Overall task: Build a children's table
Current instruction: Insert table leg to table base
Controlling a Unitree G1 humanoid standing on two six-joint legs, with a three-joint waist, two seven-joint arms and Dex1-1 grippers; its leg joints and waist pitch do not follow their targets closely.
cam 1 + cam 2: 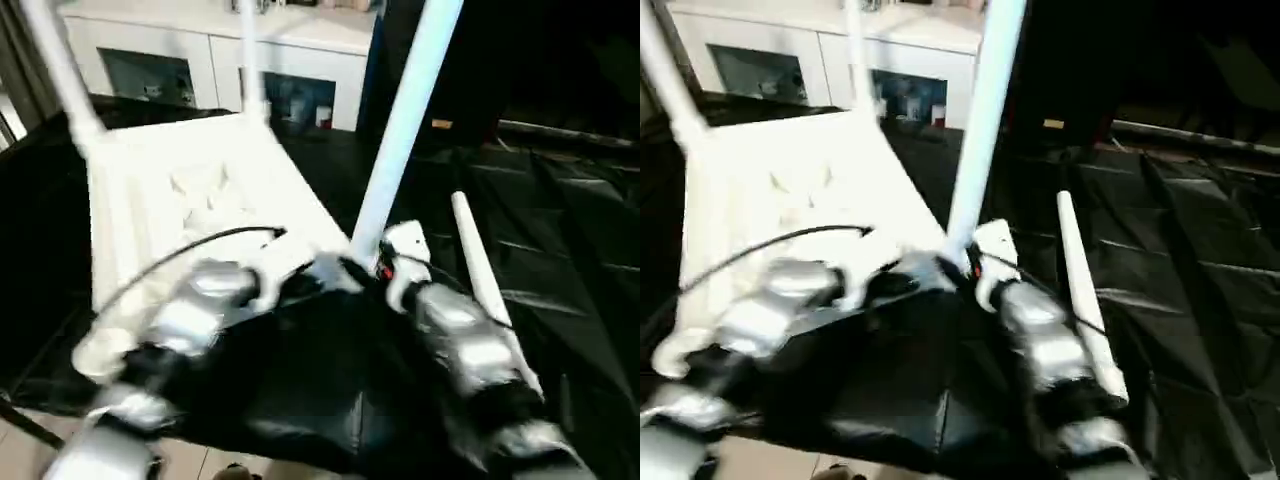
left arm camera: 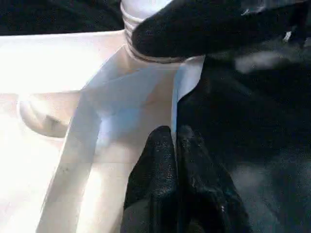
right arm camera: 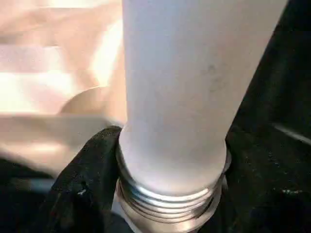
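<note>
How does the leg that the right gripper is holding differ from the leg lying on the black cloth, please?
The held leg stands nearly upright at the tabletop's near corner; the loose leg lies flat on the black cloth. The held leg is gripped at its threaded base by the right gripper; the loose leg is untouched. The held leg meets the tabletop; the loose leg lies apart from it. Both are white tapered tubes.

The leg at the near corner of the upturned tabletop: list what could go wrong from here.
1. The leg still shows bare threads above the socket, so it may not be fully seated and could cross-thread or tilt.
2. The left claw pinches only the thin edge of the tabletop; it might slip as the right claw turns the leg.
3. The spare leg lies loose beside the right forearm and could get knocked.
</note>
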